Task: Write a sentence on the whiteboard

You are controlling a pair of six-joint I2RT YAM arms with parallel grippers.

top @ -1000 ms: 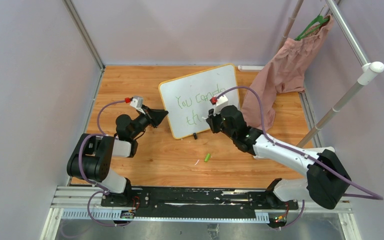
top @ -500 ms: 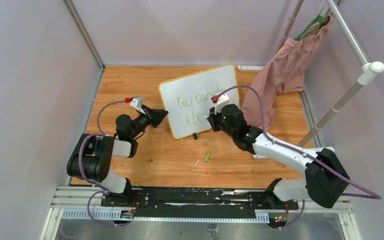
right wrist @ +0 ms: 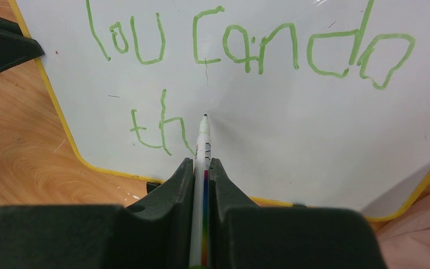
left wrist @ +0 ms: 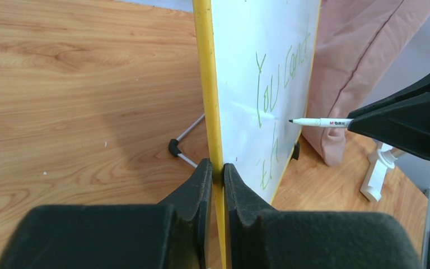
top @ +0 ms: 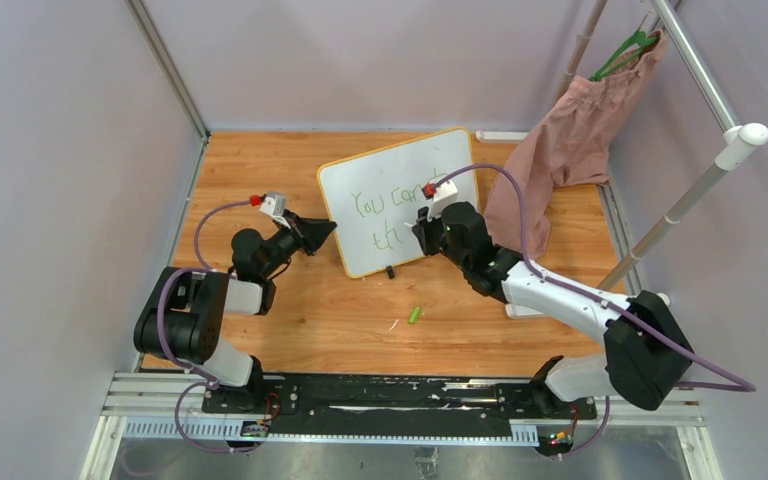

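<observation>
Left claw (left wrist: 214, 168) pinched tight on the whiteboard's (left wrist: 241, 67) yellow left edge. Right claw (right wrist: 201, 168) squeezed on a pen (right wrist: 202, 147), tip by the green sentence (right wrist: 246, 50).

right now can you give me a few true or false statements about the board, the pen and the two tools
1. The left tool is shut on the yellow rim of the whiteboard. True.
2. The right tool holds a marker whose tip points at the board. True.
3. The second line of the sentence already reads "this". False: only "th" is written under "You can do".
4. The whiteboard lies flat on the table. False: it stands propped on its feet, leaning back.
5. A small green cap lies on the table in front of the board. True.
6. The writing is in red ink. False: it is green.
</observation>
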